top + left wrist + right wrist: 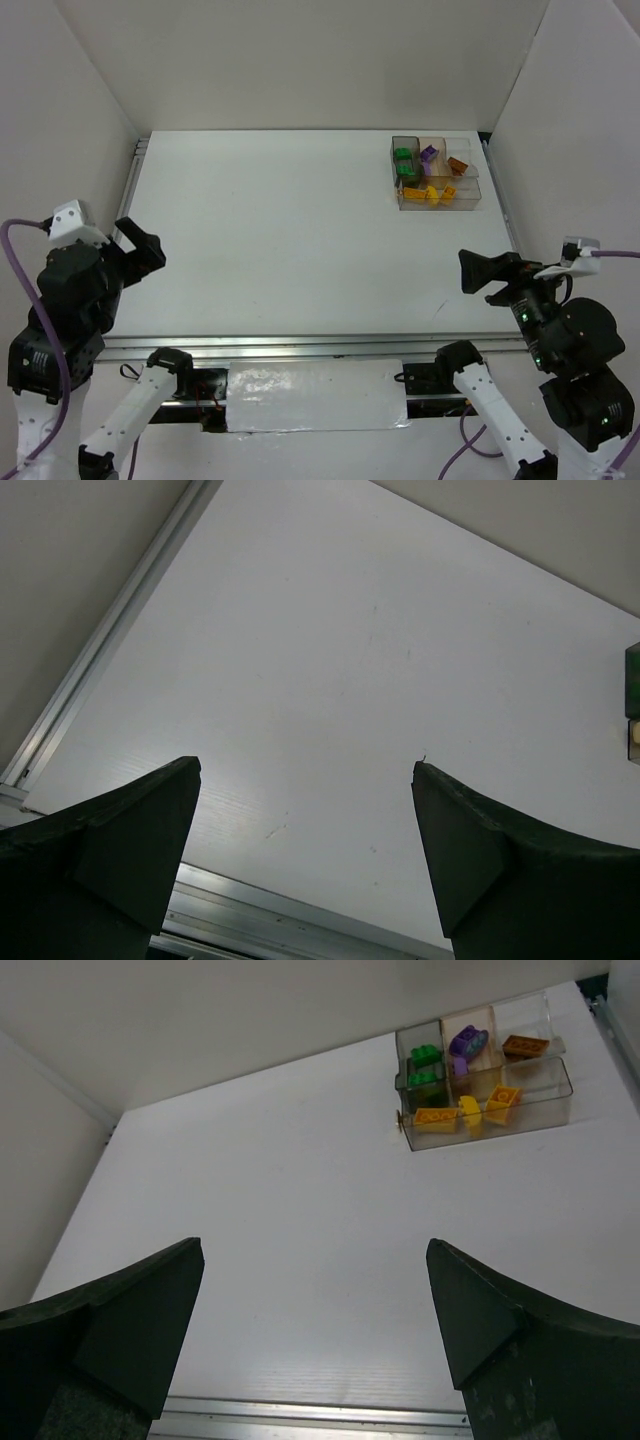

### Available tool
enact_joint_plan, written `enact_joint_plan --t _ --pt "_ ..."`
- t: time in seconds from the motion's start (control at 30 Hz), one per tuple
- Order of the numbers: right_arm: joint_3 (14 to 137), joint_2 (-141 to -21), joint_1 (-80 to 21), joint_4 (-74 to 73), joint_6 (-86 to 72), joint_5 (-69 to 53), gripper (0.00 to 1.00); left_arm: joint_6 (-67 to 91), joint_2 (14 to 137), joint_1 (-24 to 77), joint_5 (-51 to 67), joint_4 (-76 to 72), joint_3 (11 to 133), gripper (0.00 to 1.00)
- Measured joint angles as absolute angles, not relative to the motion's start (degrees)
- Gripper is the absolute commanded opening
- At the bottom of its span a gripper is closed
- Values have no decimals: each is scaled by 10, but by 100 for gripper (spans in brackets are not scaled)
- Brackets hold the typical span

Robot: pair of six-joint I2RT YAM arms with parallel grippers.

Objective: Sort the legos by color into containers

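Bricks all sit in the tray at the far right corner of the bench, with green, purple, brown and yellow in separate compartments. Judged light, rigid, slick and tiny. Pinch across flat sides, not studs. Both pairs of jaws spread wide, empty, well apart from the tray.

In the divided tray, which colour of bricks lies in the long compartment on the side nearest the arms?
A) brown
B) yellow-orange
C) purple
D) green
B: the right wrist view shows the yellow-orange bricks in the long near compartment of the tray, while the green bricks, the purple brick and the brown brick lie in the small compartments behind it.
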State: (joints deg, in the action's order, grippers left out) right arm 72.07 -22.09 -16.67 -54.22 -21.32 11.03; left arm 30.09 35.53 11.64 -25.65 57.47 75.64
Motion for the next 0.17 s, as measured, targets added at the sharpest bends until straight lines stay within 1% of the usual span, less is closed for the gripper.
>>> enact_joint_plan --t 0.17 --pt "719 -210 -166 -557 -210 120 100 301 337 116 -268 597 756 100"
